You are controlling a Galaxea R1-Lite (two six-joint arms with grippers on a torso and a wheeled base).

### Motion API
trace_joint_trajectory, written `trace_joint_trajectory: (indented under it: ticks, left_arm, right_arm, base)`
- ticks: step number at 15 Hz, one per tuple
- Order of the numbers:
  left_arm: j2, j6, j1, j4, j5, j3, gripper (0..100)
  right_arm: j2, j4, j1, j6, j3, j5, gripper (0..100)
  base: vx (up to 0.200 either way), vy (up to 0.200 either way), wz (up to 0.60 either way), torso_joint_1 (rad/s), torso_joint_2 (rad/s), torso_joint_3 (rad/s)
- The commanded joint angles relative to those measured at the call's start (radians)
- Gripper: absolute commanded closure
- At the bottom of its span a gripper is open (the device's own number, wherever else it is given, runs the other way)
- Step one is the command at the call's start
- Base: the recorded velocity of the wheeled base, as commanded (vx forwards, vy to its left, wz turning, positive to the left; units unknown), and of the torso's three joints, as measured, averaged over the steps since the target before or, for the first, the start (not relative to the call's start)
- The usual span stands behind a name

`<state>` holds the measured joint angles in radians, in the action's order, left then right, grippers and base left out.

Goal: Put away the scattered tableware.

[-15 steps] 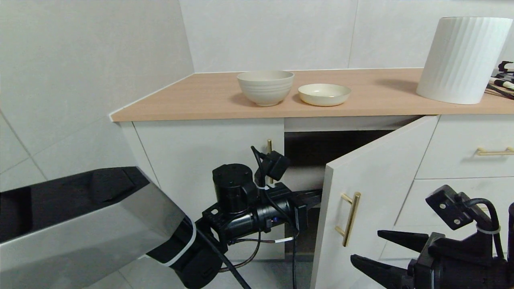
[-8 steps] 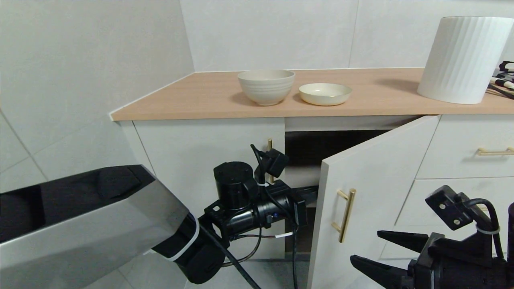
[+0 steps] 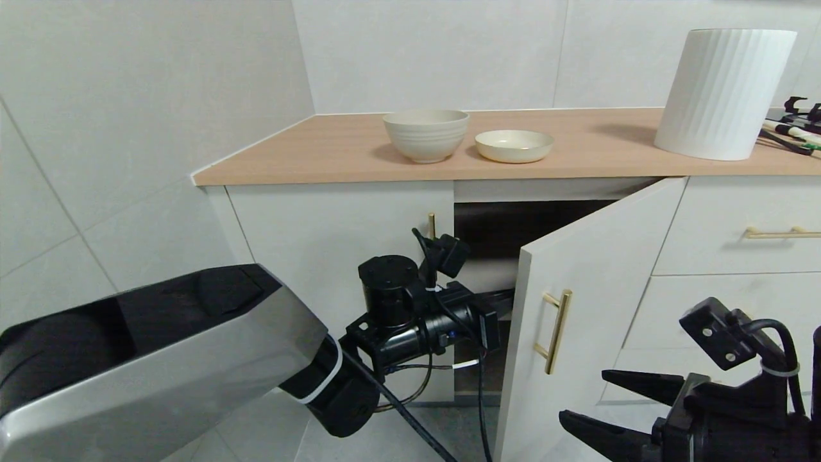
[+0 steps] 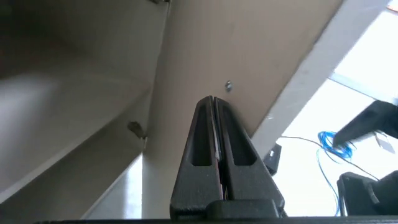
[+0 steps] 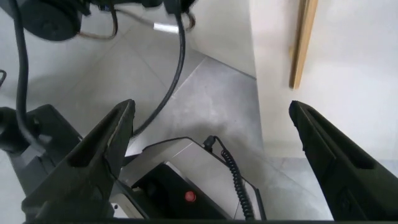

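2 pieces of tableware are seen on the wooden worktop [image 3: 333, 154]: 1 deep ribbed bowl [image 3: 426, 133] and 1 shallow dish [image 3: 514, 145], set just beside each other, upright and not touching, the bowl to the robot's left. 1 tall white ribbed container [image 3: 723, 93] is stood well apart from them toward the right end, with a few small tools [image 3: 792, 125] laid beyond it at the edge.

Below the worktop, 2 cabinet doors are shown. The left door [image 3: 333, 256] is shut and the right door [image 3: 596, 308] is swung open, its gold handle [image 3: 557, 330] facing outward and the dark cabinet interior [image 3: 513, 228] exposed directly under the dish. 1 drawer handle [image 3: 779, 232] is seen farther right.

The left end effector [image 3: 503, 299] is held in the lower part of the opening, behind the open door's edge. In the left wrist view the left end effector [image 4: 213, 102] is shown with its fingers pressed together and nothing between them, close to the door's inner face; contact cannot be told. The right end effector [image 3: 582, 396] is held low in front of the open door, its fingers spread wide and empty, with floor tiles seen between them in the right wrist view [image 5: 208, 118].
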<state>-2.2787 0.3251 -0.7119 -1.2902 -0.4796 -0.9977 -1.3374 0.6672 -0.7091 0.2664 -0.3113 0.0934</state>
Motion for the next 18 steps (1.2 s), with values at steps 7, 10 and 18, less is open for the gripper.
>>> trace_joint_trajectory:
  ticks: [7,10,18]
  left_arm:
    - [-0.03,0.0,-0.008,-0.003,0.003,-0.021,100]
    - [-0.071,-0.001,-0.008,-0.001,0.03,-0.068,100]
    - [-0.082,-0.023,-0.066,-0.001,0.067,-0.085,100]
  right_arm:
    - [0.0,0.0,-0.01,0.001,0.0,0.0,0]
    - [0.001,0.0,-0.016,0.001,0.0,0.0,0]
    - [0.02,0.0,-0.046,0.001,0.0,0.0,0]
  base:
    - [-0.086,0.0,0.0,0.004,0.0,0.0]
    - [0.0,0.0,0.0,0.0,0.0,0.0]
    - [0.0,0.0,0.0,0.0,0.0,0.0]
